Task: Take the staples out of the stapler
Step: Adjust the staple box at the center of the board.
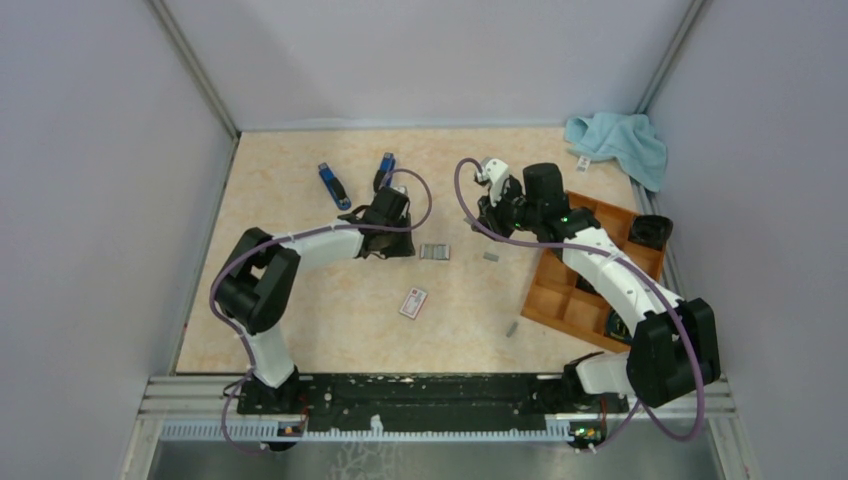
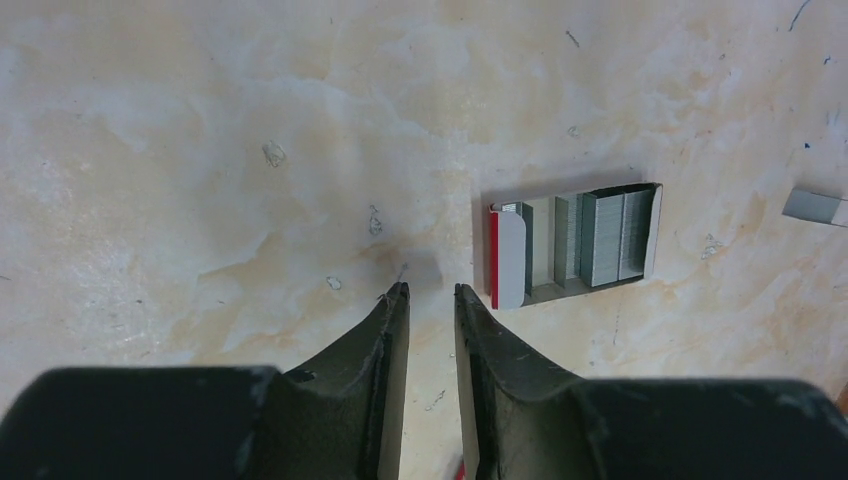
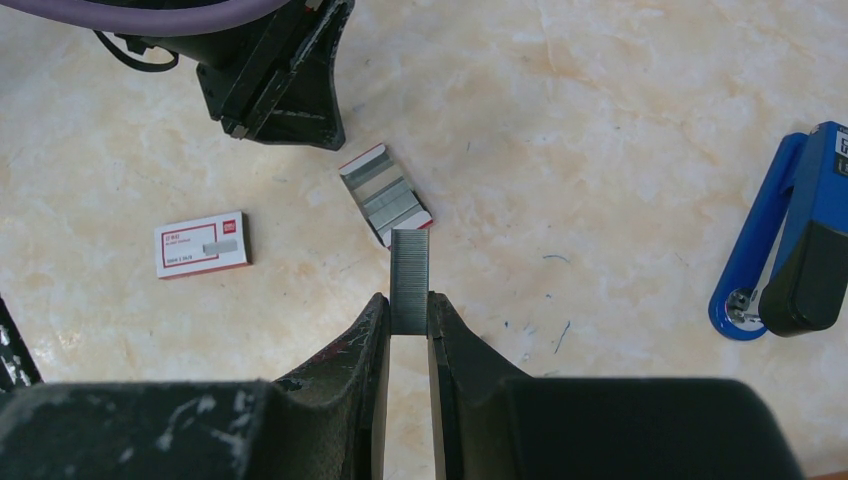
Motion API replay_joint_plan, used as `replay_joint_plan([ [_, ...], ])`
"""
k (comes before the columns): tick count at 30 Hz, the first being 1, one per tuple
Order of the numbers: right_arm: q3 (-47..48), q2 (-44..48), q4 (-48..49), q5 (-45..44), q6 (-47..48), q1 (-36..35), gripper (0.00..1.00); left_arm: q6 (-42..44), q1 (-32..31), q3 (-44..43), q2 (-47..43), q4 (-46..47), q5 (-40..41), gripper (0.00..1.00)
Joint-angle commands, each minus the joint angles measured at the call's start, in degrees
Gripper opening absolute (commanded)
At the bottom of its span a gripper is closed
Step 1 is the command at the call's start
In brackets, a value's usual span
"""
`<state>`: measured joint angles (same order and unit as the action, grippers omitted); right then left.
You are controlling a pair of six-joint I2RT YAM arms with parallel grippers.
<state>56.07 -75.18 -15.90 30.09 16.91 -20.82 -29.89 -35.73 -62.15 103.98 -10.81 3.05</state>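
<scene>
Nearest the arm bases, a loose staple strip (image 1: 511, 327) lies on the table (image 1: 300, 320) just left of the wooden tray (image 1: 536, 292). A small white box with a red label (image 1: 413, 302) lies flat further left. Beyond them sits an open staple tray (image 2: 575, 245) with grey staples inside, and a second loose strip (image 1: 491, 256) lies near it on its right. The left gripper (image 2: 430, 290) hovers over bare tabletop just beside that tray, its jaws a narrow slit apart with nothing between them. The right gripper (image 3: 408, 298) is pinched on a held strip of staples (image 3: 409, 262), which juts forward from the fingertips toward the open tray. Farther back lie a blue stapler (image 1: 333, 185) and a second blue stapler (image 1: 386, 165). Neither is touched by a gripper, and the second is partly hidden behind the left wrist. A light blue cloth (image 1: 620, 140) is bunched in the far right corner.
</scene>
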Motion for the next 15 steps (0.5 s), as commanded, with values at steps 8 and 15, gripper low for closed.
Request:
replay_joint_plan([
  [8,2.8,0.4,1.6,0.7,0.5,0.2,0.11,-0.1,0.0,-1.8,1.8,-1.1,-4.9,0.29],
  [15,2.9,0.4,1.6,0.9,0.6,0.2,0.11,-0.4,-0.4,-1.5,1.9,-1.2,-5.7,0.28],
])
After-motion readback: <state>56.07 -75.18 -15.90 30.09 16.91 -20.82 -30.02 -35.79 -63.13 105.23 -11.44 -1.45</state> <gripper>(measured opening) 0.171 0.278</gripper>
